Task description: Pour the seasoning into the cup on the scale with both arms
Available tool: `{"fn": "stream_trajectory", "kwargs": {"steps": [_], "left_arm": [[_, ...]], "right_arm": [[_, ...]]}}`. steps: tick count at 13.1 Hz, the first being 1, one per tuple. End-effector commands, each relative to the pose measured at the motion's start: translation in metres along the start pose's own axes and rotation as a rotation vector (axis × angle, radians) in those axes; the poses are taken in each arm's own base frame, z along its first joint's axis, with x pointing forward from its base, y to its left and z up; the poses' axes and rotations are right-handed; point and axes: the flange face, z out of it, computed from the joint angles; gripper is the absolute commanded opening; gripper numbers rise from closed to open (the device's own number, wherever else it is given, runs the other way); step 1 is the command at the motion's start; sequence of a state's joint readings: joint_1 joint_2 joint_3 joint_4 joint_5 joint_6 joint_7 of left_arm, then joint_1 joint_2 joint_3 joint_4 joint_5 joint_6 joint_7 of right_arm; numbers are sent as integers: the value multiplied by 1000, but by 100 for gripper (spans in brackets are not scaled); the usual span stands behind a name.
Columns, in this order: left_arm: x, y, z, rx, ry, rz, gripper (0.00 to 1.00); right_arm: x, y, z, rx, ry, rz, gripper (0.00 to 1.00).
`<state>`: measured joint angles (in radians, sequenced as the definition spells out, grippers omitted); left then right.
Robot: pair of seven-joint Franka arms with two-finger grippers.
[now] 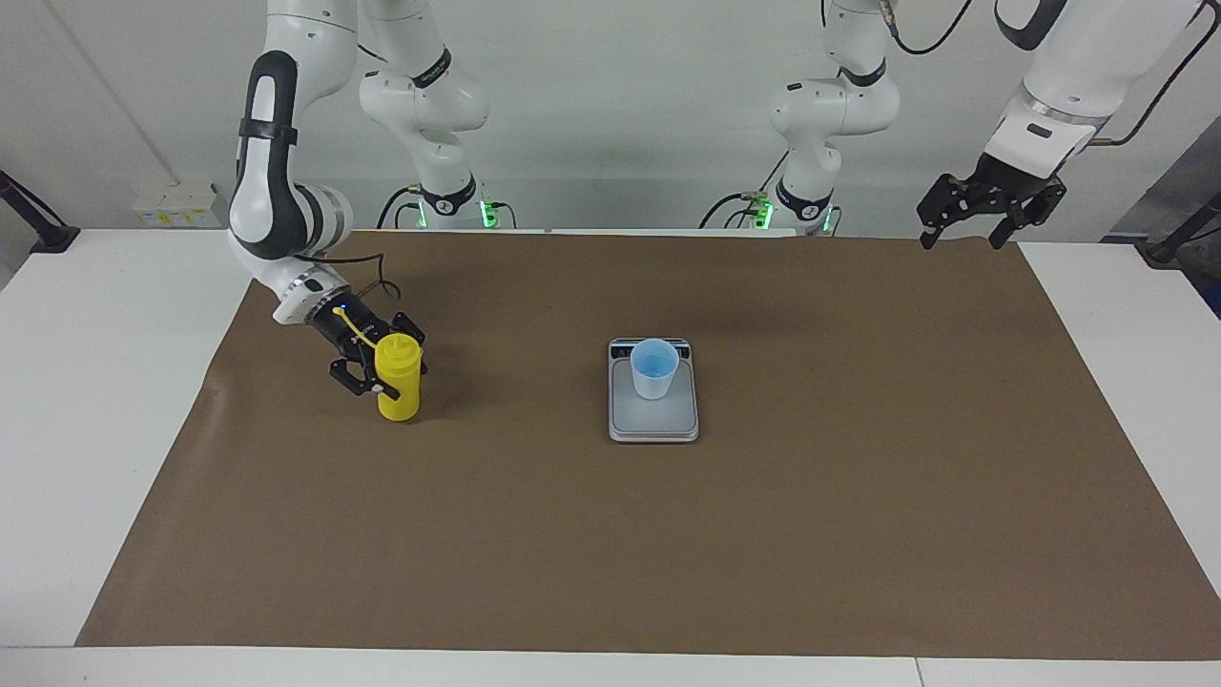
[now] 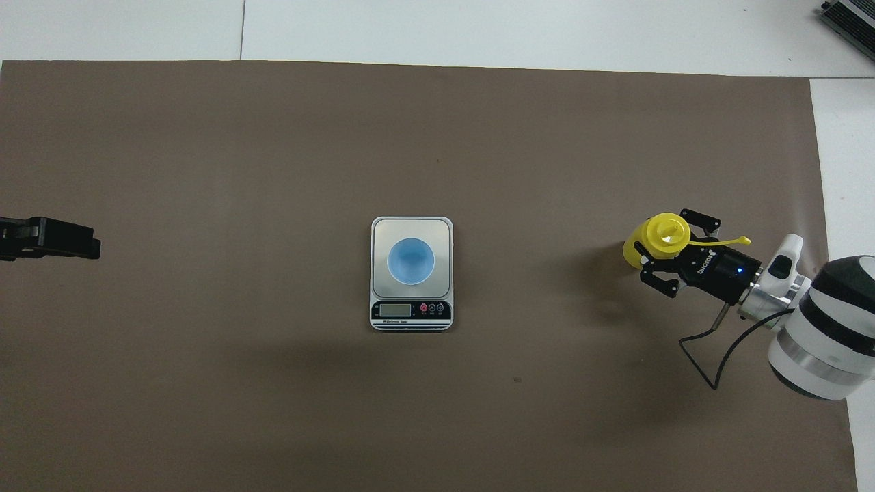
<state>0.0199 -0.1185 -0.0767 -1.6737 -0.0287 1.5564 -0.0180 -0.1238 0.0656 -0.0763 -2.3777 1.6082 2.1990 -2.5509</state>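
My left gripper [image 1: 963, 229] hangs released over the left arm's end of the surface [image 1: 610, 534], waiting. My right gripper [image 1: 386, 372] brackets the upright yellow squeeze bottle [image 1: 399, 386] standing toward the right arm's end; I cannot tell whether its fingers pinch it. I'd grip mid-body and firmly, keeping it vertical, before carrying it to the blue cup [image 1: 654, 367] on the kitchen scale [image 1: 653, 420].

You have a glossy yellow plastic seasoning bottle [image 1: 398, 380], a smooth pale-blue plastic cup [image 1: 654, 368], a scale [image 1: 653, 420] with a brushed-metal-looking plate, and matt brown paper [image 1: 668, 534] over the smooth white counter [image 1: 95, 401].
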Motion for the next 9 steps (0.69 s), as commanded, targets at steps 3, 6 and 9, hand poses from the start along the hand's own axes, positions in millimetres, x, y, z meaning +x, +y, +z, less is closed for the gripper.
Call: {"fn": "stream_trajectory", "kwargs": {"steps": [3,6,9], "left_arm": [[-10,-15,0,14,-5,-39,100],[-10,-15,0,14,-4,-38,100],[-10,-15,0,14,-5,-38,100]], "right_arm": [[2,7,-7,-24,41,-27,100],[-1,7,-15,-3,25,-45,100],[-8,7,-27,71,-42,-118,100]]}}
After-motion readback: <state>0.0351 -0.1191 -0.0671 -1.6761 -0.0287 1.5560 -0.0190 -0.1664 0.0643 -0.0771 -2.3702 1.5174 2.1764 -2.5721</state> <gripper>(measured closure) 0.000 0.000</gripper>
